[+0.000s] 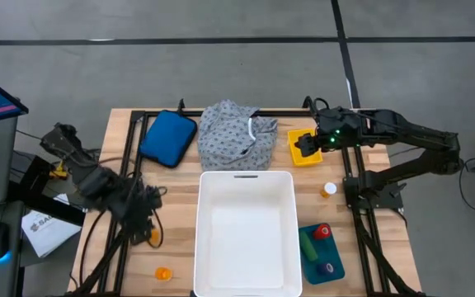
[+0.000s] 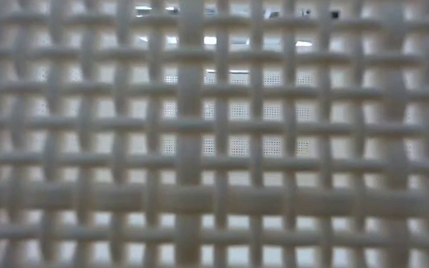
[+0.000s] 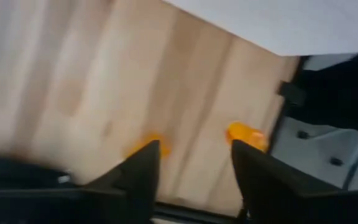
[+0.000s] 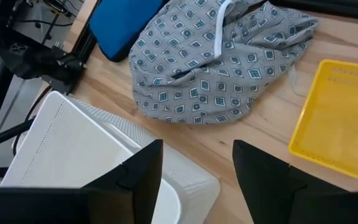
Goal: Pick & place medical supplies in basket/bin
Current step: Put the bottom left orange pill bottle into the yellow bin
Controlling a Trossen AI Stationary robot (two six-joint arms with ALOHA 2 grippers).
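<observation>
The grey-white patterned garment (image 1: pixel 236 136) (image 4: pixel 222 56) lies bunched on the table's far side, between a blue pouch (image 1: pixel 169 138) and a yellow tray (image 1: pixel 306 148). My right gripper (image 1: pixel 303 144) (image 4: pixel 197 149) hovers open over the yellow tray's left part, beside the garment. My left gripper (image 1: pixel 147 216) (image 3: pixel 194 152) is open, high over the wood left of the white bin (image 1: pixel 246 231). Two small orange pill bottles (image 3: pixel 246 134) (image 3: pixel 151 144) show blurred just beyond its fingertips. A third pill bottle (image 1: pixel 328 189) stands right of the bin. Red, green and purple cylinders lie on a blue tray (image 1: pixel 320 252).
The white bin fills the table's near middle, and its lattice wall (image 2: pixel 214 134) blocks the whole low view. Black frame rails run along the table's left and right sides. Bare wood shows left of the bin and between the bin and the yellow tray.
</observation>
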